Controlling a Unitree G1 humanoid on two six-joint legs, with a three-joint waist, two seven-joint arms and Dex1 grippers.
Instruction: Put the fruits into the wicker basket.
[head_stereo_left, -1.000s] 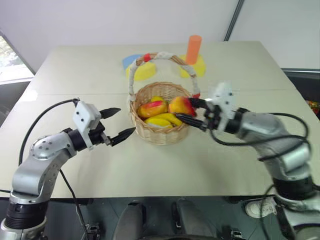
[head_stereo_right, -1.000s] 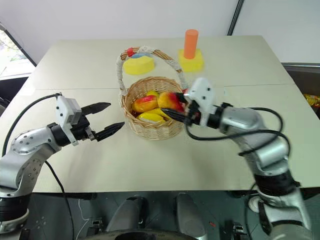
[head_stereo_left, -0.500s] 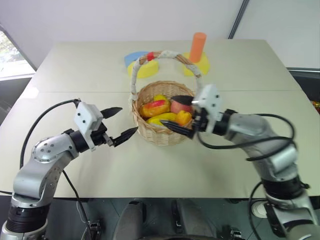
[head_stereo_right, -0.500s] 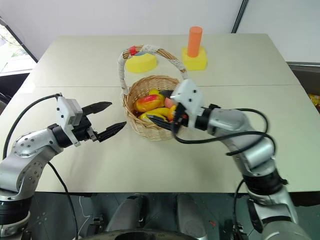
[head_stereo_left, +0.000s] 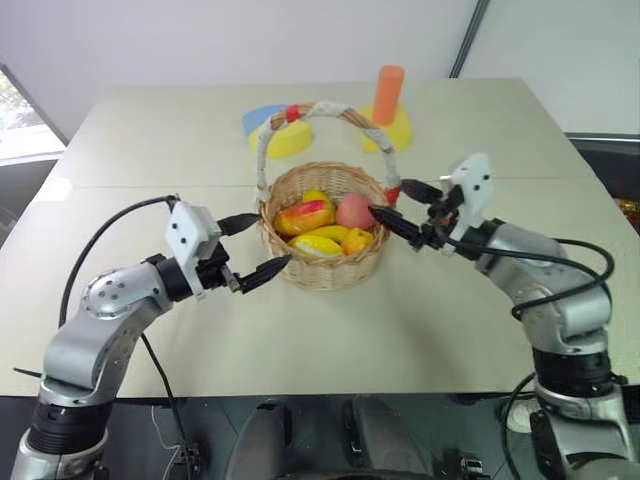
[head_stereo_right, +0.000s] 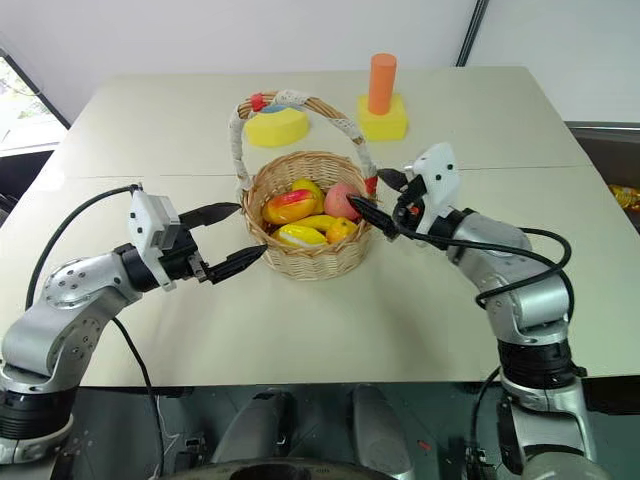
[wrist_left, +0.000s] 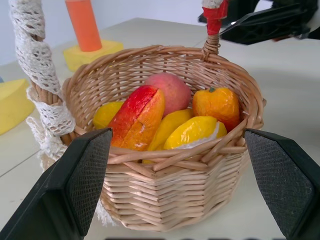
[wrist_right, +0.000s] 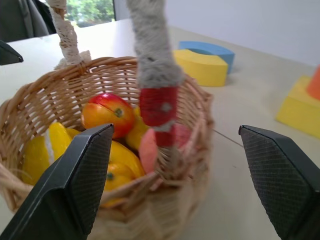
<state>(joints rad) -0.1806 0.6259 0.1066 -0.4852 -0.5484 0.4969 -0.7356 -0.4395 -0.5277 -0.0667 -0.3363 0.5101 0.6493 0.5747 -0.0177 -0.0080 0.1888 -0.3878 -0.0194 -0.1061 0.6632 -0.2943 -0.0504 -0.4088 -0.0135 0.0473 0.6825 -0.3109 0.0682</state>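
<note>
Since a second ago: your right gripper (head_stereo_left: 393, 204) carried the rounder fruit (head_stereo_left: 358, 241) at the basket's right rim; that fruit now lies inside and the gripper has drawn back to the right, empty. Your left gripper (head_stereo_left: 257, 246) has crept a little closer to the basket's left wall.
Right jaws: spread apart, pinching nothing. You see the upper finger just beside the red band at the handle's right foot, the lower finger tip (head_stereo_left: 381, 215) close to the rim; contact cannot be told.
Left jaws: spread wide, holding nothing. The lower finger tip (head_stereo_left: 281, 263) sits just beside the left wall of the basket; whether it touches, you cannot tell.
Wicker basket (head_stereo_left: 330, 272): upright mid-table between your two grippers, its white-wrapped arched handle (head_stereo_left: 316, 110) standing over it with red bands at the top and at the right foot.
Basket contents: the elongated fruit (wrist_left: 141, 117), red fading to yellow, lies at the left part; the rounder fruit, orange-yellow, rests against the near right wall; a pale pink peach (wrist_left: 170, 90) sits behind them; yellow banana and lemon pieces (wrist_left: 192, 132) lie along the near side.
Task items: both fruits are in the basket.
Further out: a yellow block (head_stereo_left: 287, 140) and a blue block (head_stereo_left: 259, 117) sit behind the basket on the table (head_stereo_left: 150, 130); an orange cylinder (head_stereo_left: 387, 97) stands upright on another yellow block (head_stereo_left: 398, 131) to their right.
</note>
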